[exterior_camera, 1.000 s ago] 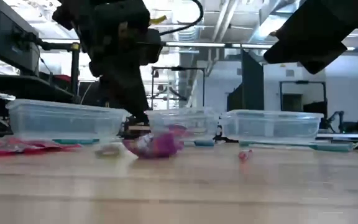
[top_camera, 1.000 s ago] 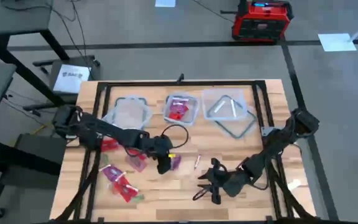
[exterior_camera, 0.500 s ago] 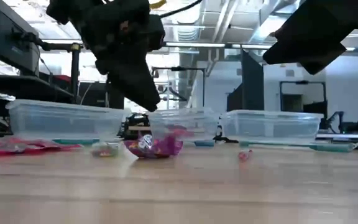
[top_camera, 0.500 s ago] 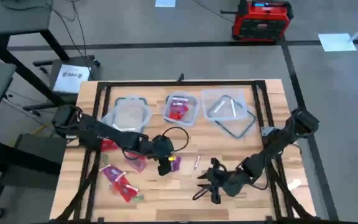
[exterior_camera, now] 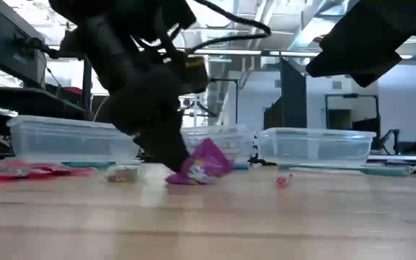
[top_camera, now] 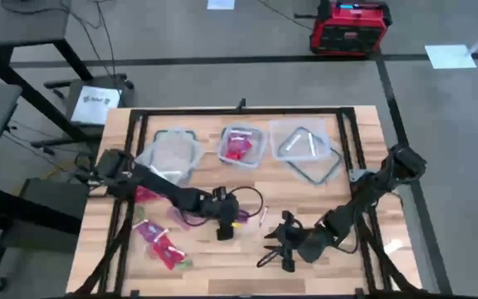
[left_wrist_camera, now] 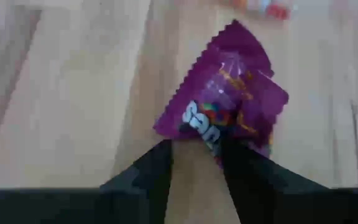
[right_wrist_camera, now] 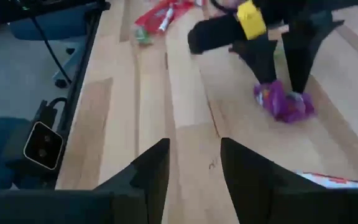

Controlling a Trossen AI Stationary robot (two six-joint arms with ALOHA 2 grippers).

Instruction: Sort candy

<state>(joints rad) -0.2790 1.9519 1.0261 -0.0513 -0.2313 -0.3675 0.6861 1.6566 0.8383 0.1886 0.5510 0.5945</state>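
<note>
A purple candy packet (left_wrist_camera: 229, 102) lies near the table's middle (top_camera: 237, 218), seen also in the low view (exterior_camera: 202, 163) and the right wrist view (right_wrist_camera: 284, 102). My left gripper (left_wrist_camera: 196, 144) is down at the table beside it (top_camera: 226, 229), open, its fingertips at the packet's edge. More red, pink and purple candy (top_camera: 160, 241) lies toward the table's left, near side. My right gripper (top_camera: 270, 249) waits open above the near side, right of centre. My left gripper comes from above, slanting down, with its fingers apart. One fingertip (left_wrist_camera: 229, 146) lies against the purple packet's edge (left_wrist_camera: 213, 134) and the other (left_wrist_camera: 163, 149) stands beside it. The packet is tipped up against the finger, its lower end (exterior_camera: 183, 178) on the table.
Three clear tubs stand along the far side: the left one (top_camera: 171, 151), the middle one (top_camera: 241, 145) holding red and pink candy, the right one (top_camera: 301, 139) with a lid (top_camera: 315, 169) beside it. A small stick candy (top_camera: 263, 216) lies right of the packet.
My left gripper has dropped to the table and moved toward the near edge and a little right, its arm stretching out. The purple packet, flat before, has shifted slightly right and tipped up on one end against the finger.
</note>
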